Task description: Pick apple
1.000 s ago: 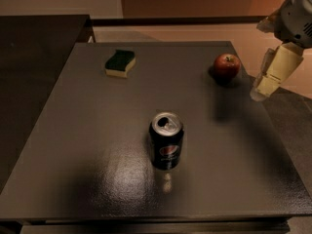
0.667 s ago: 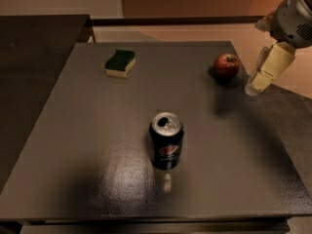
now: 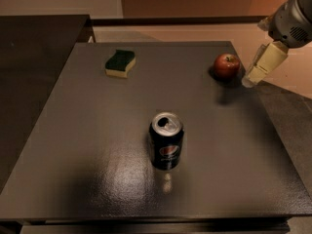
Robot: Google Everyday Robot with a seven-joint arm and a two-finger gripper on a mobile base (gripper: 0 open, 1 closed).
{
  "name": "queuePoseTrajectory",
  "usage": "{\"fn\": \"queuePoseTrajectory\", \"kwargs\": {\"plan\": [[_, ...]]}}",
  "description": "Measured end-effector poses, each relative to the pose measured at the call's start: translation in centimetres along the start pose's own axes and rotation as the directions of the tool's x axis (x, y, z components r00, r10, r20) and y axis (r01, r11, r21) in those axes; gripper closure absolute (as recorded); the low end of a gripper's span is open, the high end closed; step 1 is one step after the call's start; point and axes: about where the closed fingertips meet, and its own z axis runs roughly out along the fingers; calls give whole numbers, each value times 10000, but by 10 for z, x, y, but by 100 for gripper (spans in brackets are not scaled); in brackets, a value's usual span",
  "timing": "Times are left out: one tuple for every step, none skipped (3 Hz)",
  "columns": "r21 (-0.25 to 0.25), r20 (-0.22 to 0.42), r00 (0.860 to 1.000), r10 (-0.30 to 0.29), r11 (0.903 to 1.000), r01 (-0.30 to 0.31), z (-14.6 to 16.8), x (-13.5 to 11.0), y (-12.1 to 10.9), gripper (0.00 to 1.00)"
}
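A small red apple (image 3: pixel 226 65) with a short stem sits near the far right edge of the dark grey table (image 3: pixel 87 130). My gripper (image 3: pixel 249 80) hangs from the upper right, just to the right of the apple and apart from it. It is higher than the apple and holds nothing that I can see.
A black soda can (image 3: pixel 166 141) stands upright in the middle of the table, nearer to me. A green and yellow sponge (image 3: pixel 120 63) lies at the far left. The table's right edge runs just beyond the apple, and a dark counter (image 3: pixel 34 52) lies to the left.
My gripper has moved a little to the left and away from me, closer to the apple. The apple, can and sponge have not moved.
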Motion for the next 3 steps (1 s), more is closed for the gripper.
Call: {"fn": "queuePoseTrajectory", "kwargs": {"plan": [[-114,127,9992,368,9993,-366,17,11,-17,0],[-329,224,9981,572,9979,-565,33,16,-24,0],[-562,255,9971,713,9960,-698,51,20,-30,0]]}}
